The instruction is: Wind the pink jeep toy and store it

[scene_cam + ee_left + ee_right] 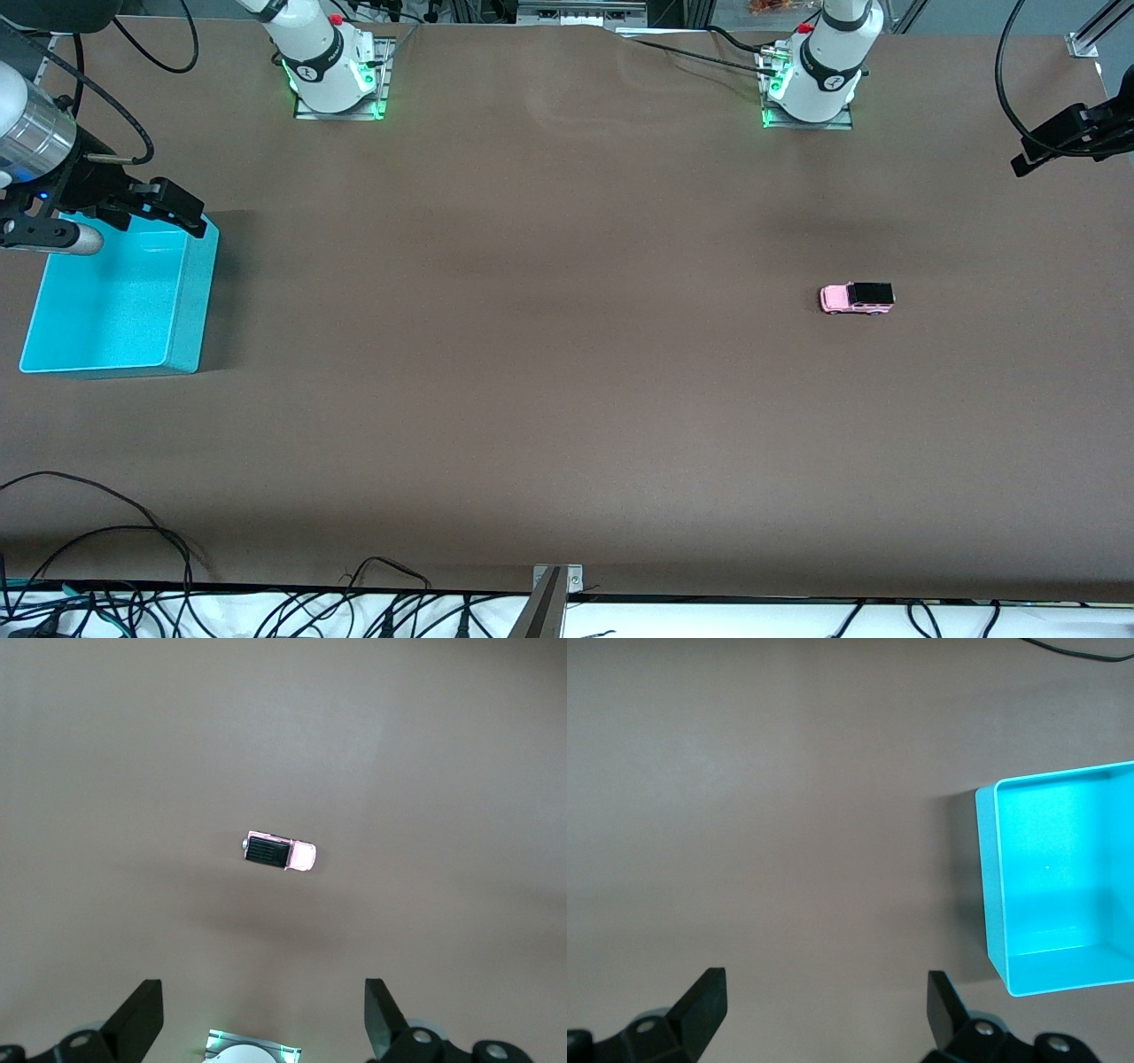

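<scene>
The table (549, 372) is the largest thing here, a broad matte brown surface, flat and slightly felt-like, with a faint ripple in its covering near the arms' bases. Next in size is the teal bin (115, 306), a smooth, thin-walled rectangular box with rounded corners and a glossy look, standing at the right arm's end of the table; it has nothing in it. The right hand (824, 1014) hangs above the bin's rim at the corner toward the bases, its two black angular fingers spread wide and holding nothing. The left hand (264, 1019) is up in the air at the left arm's end of the table, looking down on the toy, its fingers likewise spread apart and empty. Smallest is the pink jeep toy (857, 298), a boxy little car with a pale pink shiny body, a flat black ribbed roof and tiny dark wheels, standing upright on its wheels on bare table toward the left arm's end, well apart from the bin. As I judge it, the task has barely begun: the toy is ungrasped and apparently unwound, and both the winding and the carry across to the bin are left to do.
</scene>
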Controlling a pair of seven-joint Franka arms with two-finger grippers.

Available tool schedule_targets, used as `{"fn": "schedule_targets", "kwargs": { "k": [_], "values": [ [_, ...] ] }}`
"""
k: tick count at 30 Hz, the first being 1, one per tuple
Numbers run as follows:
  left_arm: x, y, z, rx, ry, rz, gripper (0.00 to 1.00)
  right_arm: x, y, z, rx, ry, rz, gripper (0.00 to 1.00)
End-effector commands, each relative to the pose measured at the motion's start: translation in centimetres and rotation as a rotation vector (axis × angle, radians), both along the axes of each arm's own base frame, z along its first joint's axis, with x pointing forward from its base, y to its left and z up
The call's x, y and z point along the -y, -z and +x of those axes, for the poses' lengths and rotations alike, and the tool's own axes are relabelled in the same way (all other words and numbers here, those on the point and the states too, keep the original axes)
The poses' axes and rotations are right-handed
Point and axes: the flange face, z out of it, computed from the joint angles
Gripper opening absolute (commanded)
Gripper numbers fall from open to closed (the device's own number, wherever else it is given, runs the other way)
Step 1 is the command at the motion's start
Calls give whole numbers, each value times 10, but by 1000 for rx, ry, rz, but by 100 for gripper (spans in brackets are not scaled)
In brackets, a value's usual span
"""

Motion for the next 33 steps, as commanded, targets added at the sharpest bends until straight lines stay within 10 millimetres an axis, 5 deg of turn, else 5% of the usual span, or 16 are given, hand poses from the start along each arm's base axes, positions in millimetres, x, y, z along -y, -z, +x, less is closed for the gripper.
{"fn": "schedule_targets", "kwargs": {
  "k": [1,33],
  "values": [
    [-1,-4,1,-6,-10,-19,100,2,-5,2,-2,-3,12,100],
    [0,-5,-1,-16,-6,-20,100,-1,-3,5,3,-6,13,100]
  ]
}}
